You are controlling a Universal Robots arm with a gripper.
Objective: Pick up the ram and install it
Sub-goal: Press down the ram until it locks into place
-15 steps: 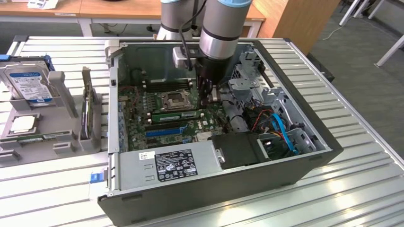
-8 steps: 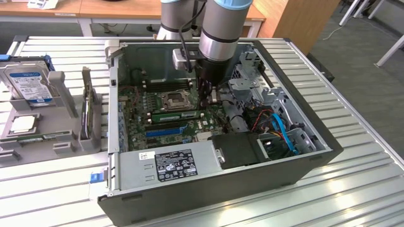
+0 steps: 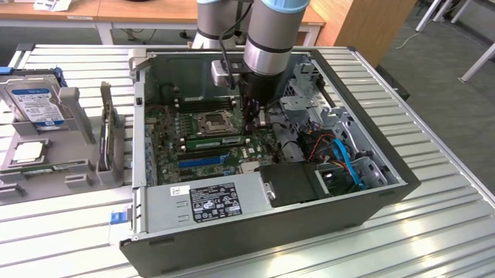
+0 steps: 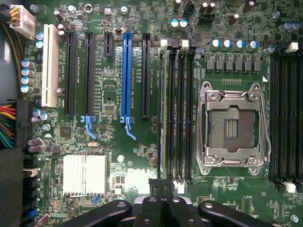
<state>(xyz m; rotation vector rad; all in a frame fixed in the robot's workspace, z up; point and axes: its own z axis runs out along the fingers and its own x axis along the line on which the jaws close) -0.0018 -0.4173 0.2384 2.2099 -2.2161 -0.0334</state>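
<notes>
Gripper: matt black fingers, closed together; the arm above it is smooth brushed silver metal with a pale blue plastic cap. Directly below the gripper, the motherboard is glossy green board. Memory slots beside the fingertips are shiny black plastic; the expansion slot further off is glossy blue plastic. The heatsink is bright finned metal. The table around the case is ribbed, reflective metal.
</notes>
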